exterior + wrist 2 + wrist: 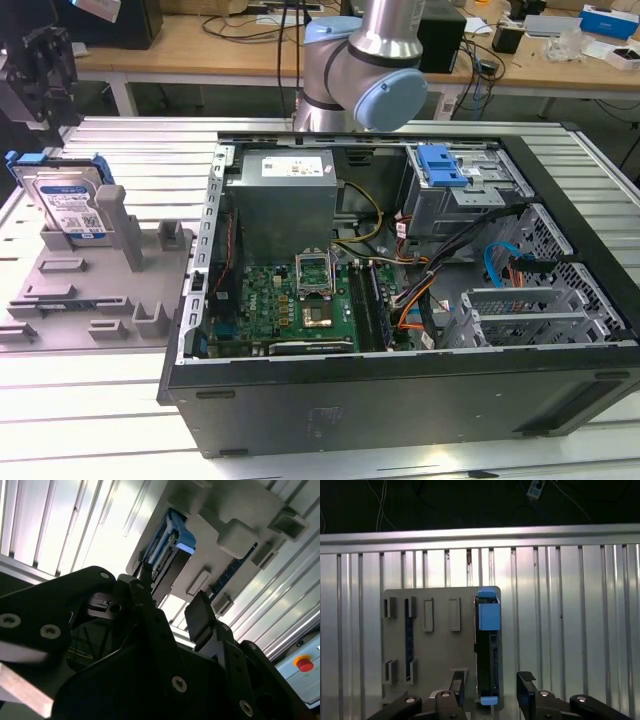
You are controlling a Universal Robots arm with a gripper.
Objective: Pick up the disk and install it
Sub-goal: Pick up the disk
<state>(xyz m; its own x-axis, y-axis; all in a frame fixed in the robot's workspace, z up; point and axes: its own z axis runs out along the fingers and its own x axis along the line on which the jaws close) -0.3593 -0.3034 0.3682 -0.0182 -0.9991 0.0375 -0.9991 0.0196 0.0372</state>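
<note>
The disk (pixel 70 205) stands on edge in a slot of the grey holder plate (pixel 90 300) at the exterior view's left. Its silver face carries a white-and-blue label, and a blue frame runs round it. My black gripper (pixel 42 58) hangs above it, apart from it. In the first wrist view the disk (pixel 487 640) shows edge-on with a blue tab, and the gripper (pixel 491 681) is open, one finger on either side of the disk's line. In the second wrist view the disk (pixel 170 542) lies beyond the gripper (pixel 172 592), with nothing between the fingers.
An open computer case (pixel 400 400) lies on the ribbed metal table (pixel 130 140), to the exterior view's right of the holder. Inside it are a grey power supply (pixel 285 200), a green motherboard (pixel 290 300) and a drive bay with a blue latch (pixel 440 165). A red button (pixel 305 664) sits off the table.
</note>
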